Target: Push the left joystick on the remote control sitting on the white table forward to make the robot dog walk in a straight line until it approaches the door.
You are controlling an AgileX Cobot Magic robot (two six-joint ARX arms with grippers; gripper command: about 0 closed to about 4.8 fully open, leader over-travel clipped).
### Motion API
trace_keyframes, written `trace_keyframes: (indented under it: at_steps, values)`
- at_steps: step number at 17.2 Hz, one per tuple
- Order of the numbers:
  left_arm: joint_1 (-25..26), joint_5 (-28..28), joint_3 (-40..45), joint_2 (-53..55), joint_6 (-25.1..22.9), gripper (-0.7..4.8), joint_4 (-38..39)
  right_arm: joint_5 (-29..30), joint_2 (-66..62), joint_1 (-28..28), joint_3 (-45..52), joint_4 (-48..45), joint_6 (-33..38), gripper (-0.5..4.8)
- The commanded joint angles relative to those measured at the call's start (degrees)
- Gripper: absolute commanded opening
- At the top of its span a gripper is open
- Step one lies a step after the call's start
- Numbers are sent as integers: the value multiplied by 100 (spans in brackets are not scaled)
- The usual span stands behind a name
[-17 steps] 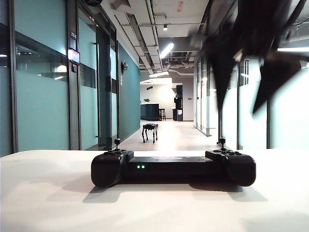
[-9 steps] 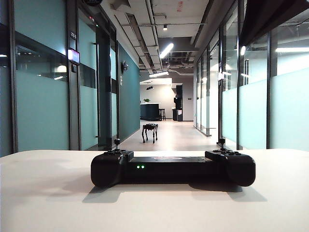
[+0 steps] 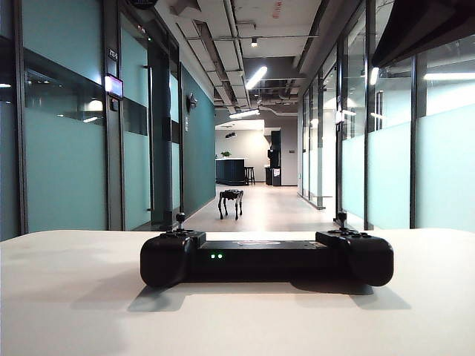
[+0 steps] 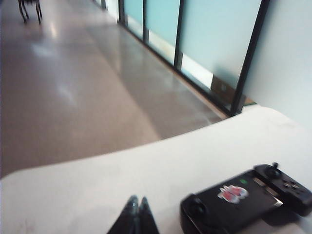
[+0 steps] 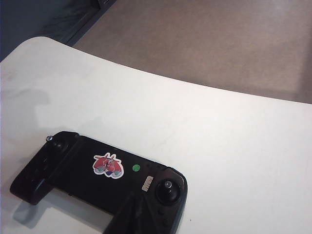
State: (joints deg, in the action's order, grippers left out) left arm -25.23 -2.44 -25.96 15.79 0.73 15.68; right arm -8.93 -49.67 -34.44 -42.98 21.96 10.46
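The black remote control (image 3: 266,257) lies in the middle of the white table (image 3: 74,297), green lights lit. Its left joystick (image 3: 179,217) stands upright and untouched. Far down the corridor stands the robot dog (image 3: 230,201). My left gripper (image 4: 136,201) is shut and empty, hovering over the table beside the remote control (image 4: 243,197), well above and away from the left joystick (image 4: 199,206). My right gripper (image 5: 138,199) is shut and empty above the remote control (image 5: 97,170), high over its right thumbstick (image 5: 167,185). The left joystick (image 5: 50,139) is at the far end.
Glass walls and dark door frames (image 3: 111,148) line both sides of the corridor. A dark part of my right arm (image 3: 423,30) shows at the top right of the exterior view. The table's far edge (image 5: 195,87) drops to the brown floor.
The right arm, blurred with spread fingers over the remote control's right side a second ago, has risen almost out of the exterior view. The robot dog and remote control have not moved.
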Motion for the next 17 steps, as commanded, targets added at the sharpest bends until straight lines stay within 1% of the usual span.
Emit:
trace_keyframes:
  at_steps: [1, 3, 7, 9, 10, 11, 12, 15, 17]
  values:
    - [0, 278, 492, -35, -74, -5, -739, -15, 0, 0, -22, -98, -17, -1]
    - [0, 85, 817, -35, -72, -5, -1384, -15, 0, 0, -22, -98, -17, -1]
    - [2, 94, 874, -35, -74, -5, -1541, -15, 0, 0, -22, -101, -17, -1]
    - [9, 232, 907, -70, -76, -5, -1620, -15, 0, 0, -22, -101, -17, -1]
    - [79, 258, 1014, -146, -146, -6, -1786, -13, 0, 0, -22, -101, -17, -1]
    - [243, 260, 1123, -254, -160, -6, -1858, -15, 0, 0, -22, -101, -17, -1]
    - [516, 267, 1211, -442, -157, -6, -1786, -15, 0, 0, -22, -101, -17, -1]
    - [1499, 133, 1519, -1043, -157, -6, -1777, -17, 0, 0, -22, -103, -17, -1]
    - [1998, 98, 1624, -1335, -157, -6, -1447, -15, 0, 0, -22, -103, -17, -1]
